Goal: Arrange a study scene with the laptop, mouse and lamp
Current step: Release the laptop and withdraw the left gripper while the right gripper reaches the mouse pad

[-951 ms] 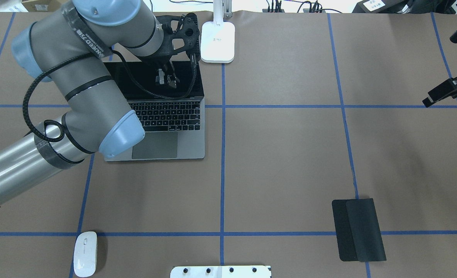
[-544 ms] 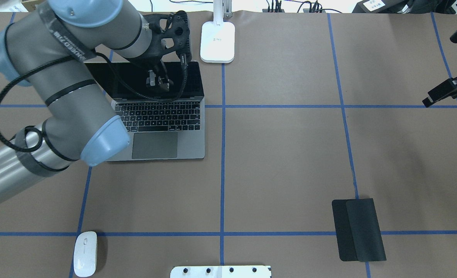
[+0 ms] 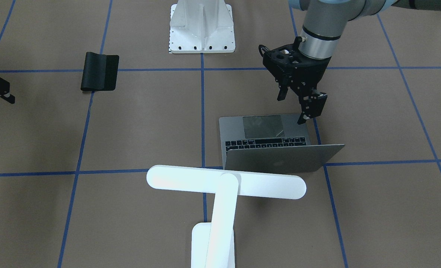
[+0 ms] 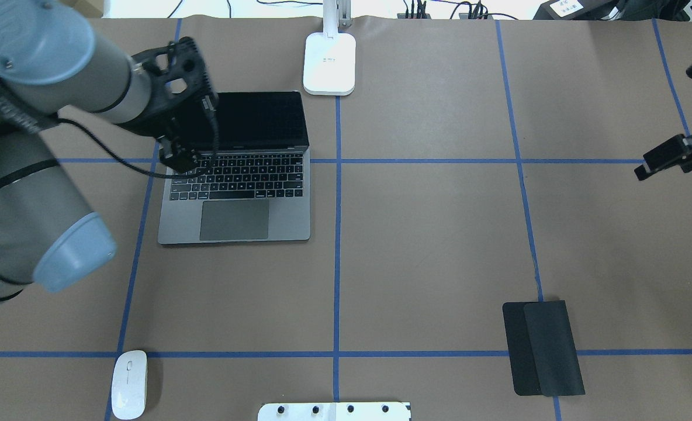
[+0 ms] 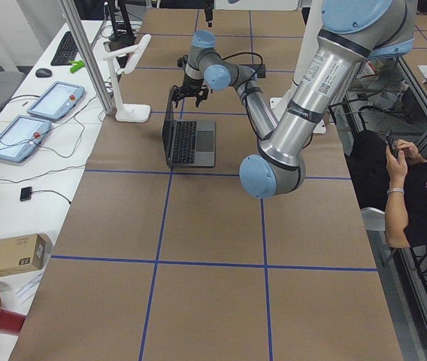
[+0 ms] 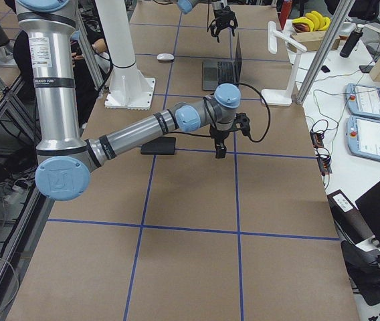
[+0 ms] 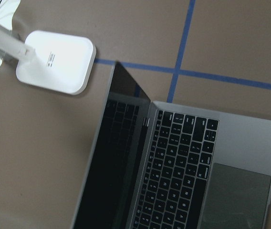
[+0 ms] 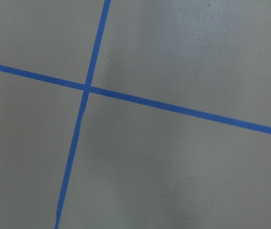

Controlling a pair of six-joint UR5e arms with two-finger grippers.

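Note:
The grey laptop (image 4: 235, 225) stands open at the far left of the table, screen dark, and also shows in the front-facing view (image 3: 280, 158) and the left wrist view (image 7: 240, 143). My left gripper (image 4: 180, 159) hovers over the laptop's left edge by the hinge; in the front-facing view (image 3: 297, 108) its fingers stand apart and hold nothing. The white lamp's base (image 4: 329, 63) stands just beyond the laptop's right corner, and its bar head (image 3: 226, 182) is level. The white mouse (image 4: 129, 384) lies at the near left. My right gripper (image 4: 653, 164) hangs at the right edge, partly cut off.
A folded black mouse pad (image 4: 543, 348) lies at the near right. A white ribbed mount (image 4: 334, 411) sits at the near middle edge. Blue tape lines grid the brown table (image 4: 428, 245). A seated person shows in the exterior left view (image 5: 413, 188).
My left arm has swung left and back toward me, so the gripper has left the space over the screen for the laptop's left edge. The laptop stays open. The right gripper shifted slightly.

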